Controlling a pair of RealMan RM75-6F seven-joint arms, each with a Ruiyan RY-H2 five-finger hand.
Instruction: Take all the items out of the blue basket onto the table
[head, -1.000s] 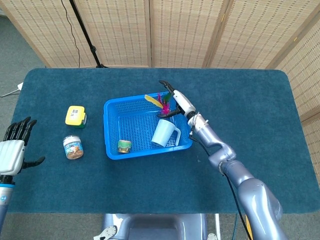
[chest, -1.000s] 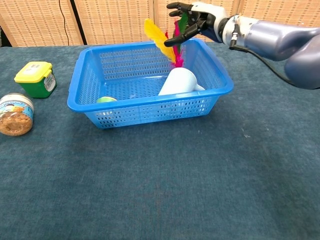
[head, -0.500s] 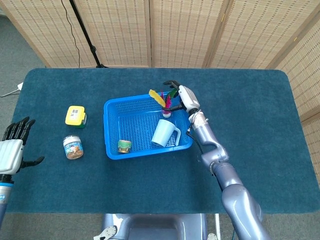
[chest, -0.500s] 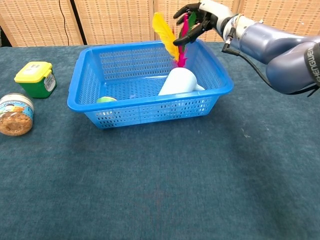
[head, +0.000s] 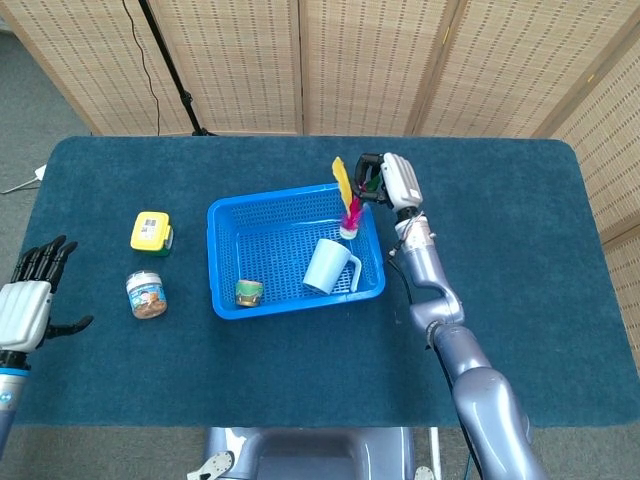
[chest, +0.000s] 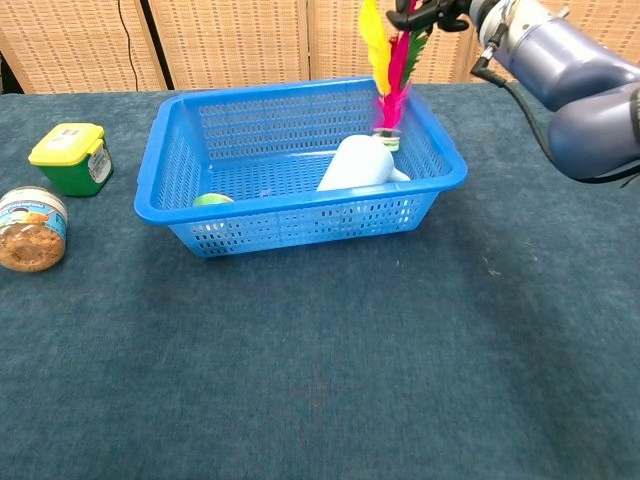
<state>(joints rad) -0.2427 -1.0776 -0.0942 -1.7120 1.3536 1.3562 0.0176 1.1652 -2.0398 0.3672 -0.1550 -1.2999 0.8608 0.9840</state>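
The right hand (head: 392, 180) pinches the feather shuttlecock (chest: 388, 75) by its feather tops, hanging it over the far right corner of the blue basket (head: 226, 262), its base still below the rim, not yet clear of it. Inside the basket remain a pale blue mug (head: 329, 265) on its side and what looks like a small tin (head: 249, 292). A yellow-lidded green container (head: 151, 232) and a snack jar (head: 146, 295) stand left of the basket. The left hand (head: 30, 300) hangs open, far left of it. So I'd judge three items are left.
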